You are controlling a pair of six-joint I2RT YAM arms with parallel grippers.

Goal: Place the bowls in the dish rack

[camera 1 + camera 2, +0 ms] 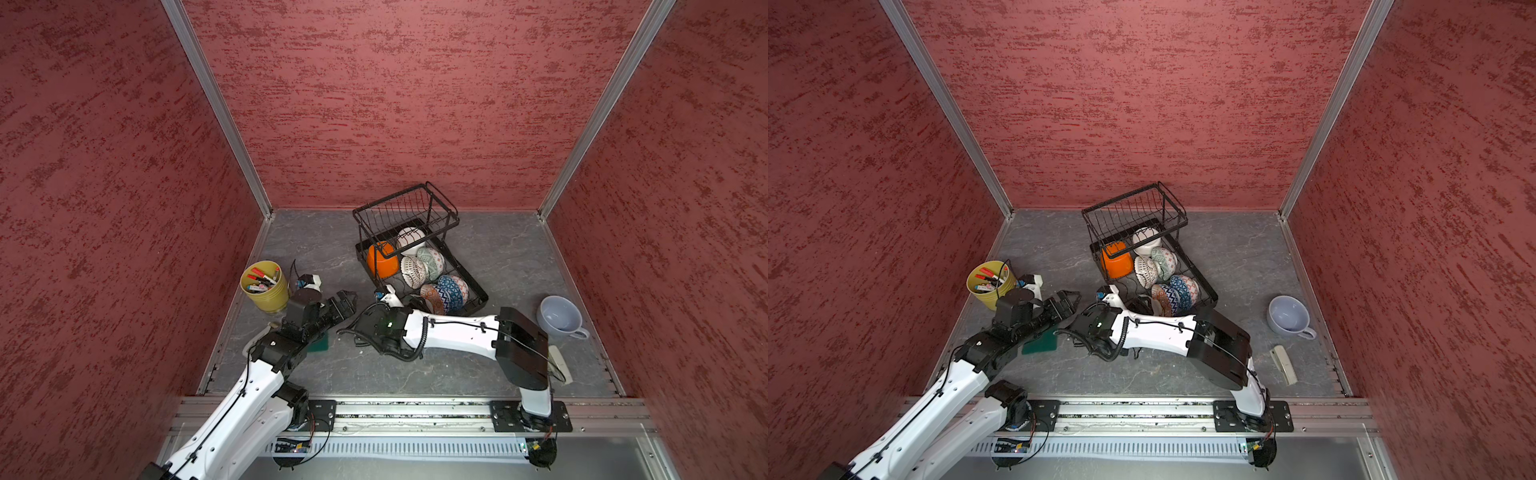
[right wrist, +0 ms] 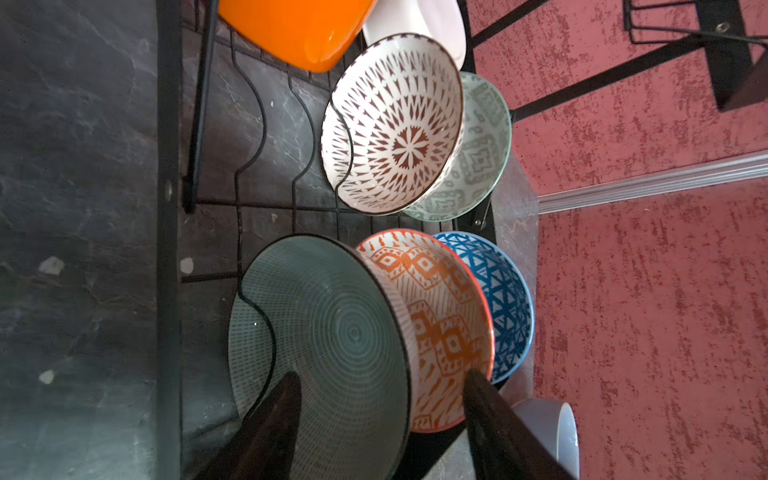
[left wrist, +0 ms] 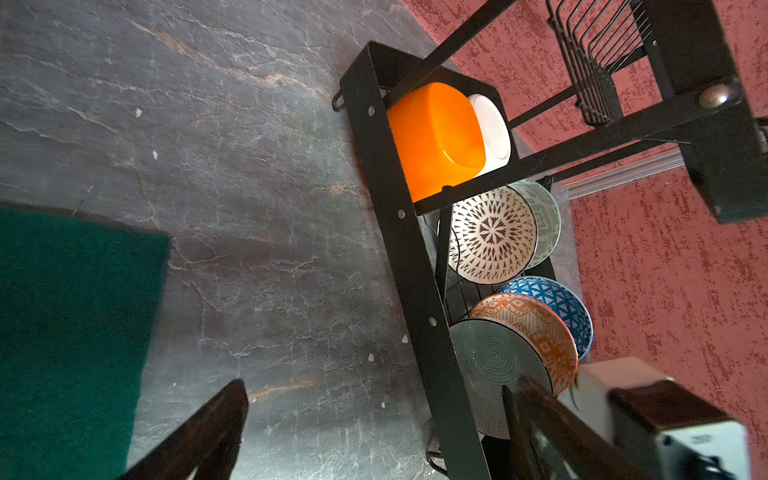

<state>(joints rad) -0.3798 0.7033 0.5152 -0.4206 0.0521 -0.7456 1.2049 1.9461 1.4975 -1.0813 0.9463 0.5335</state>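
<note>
The dish rack (image 1: 405,212) is running lengthwise from its raised basket toward the arms, bowls (image 1: 453,291) standing edgewise inside. At its near end the right gripper (image 2: 382,374) is straddling the grey-green bowl (image 2: 332,332), fingers spread. The left gripper (image 1: 348,297) is hovering alongside, fingers spread.

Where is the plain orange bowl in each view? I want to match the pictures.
In a top view: plain orange bowl in the dish rack, under its raised basket, left of the white bowl.
In a top view: same spot.
Left wrist: behind the rack's frame bars, in front of the white bowl.
Right wrist: cut by the picture's edge.
Shared landmark: brown-and-white lattice bowl beside it, in all four.
</note>
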